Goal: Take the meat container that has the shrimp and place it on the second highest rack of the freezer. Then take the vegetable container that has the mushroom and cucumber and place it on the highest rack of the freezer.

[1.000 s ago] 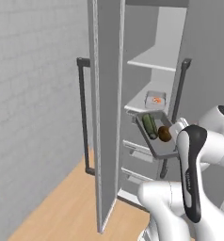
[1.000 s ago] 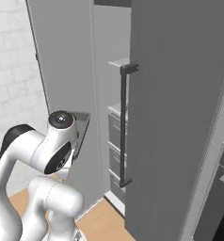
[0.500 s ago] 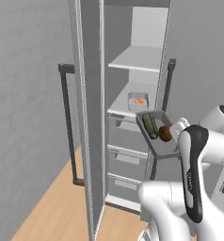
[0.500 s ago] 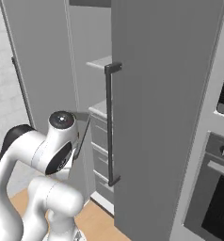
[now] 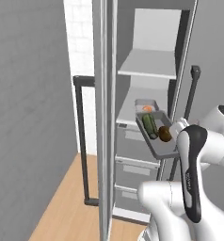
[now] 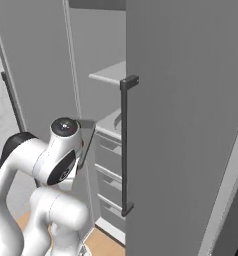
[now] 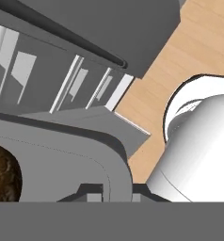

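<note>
Your arm rose from the lower right of the left base view, elbow bent, forearm reaching toward the open freezer (image 5: 151,117). At its end it carried the vegetable container (image 5: 157,141), tilted, in front of the drawers and below the highest rack (image 5: 149,66). Inside lay the cucumber (image 5: 150,126) with the mushroom (image 5: 165,134) just beside it, nearer the hand. The meat container (image 5: 147,106) with the shrimp (image 5: 147,108) sat on the lower shelf behind it. You could read no labels or writing anywhere. In the hand view the gripper (image 7: 113,192) sat at the tray's rim (image 7: 118,164), the fingers closed on that edge, the mushroom's brown surface at far left.
</note>
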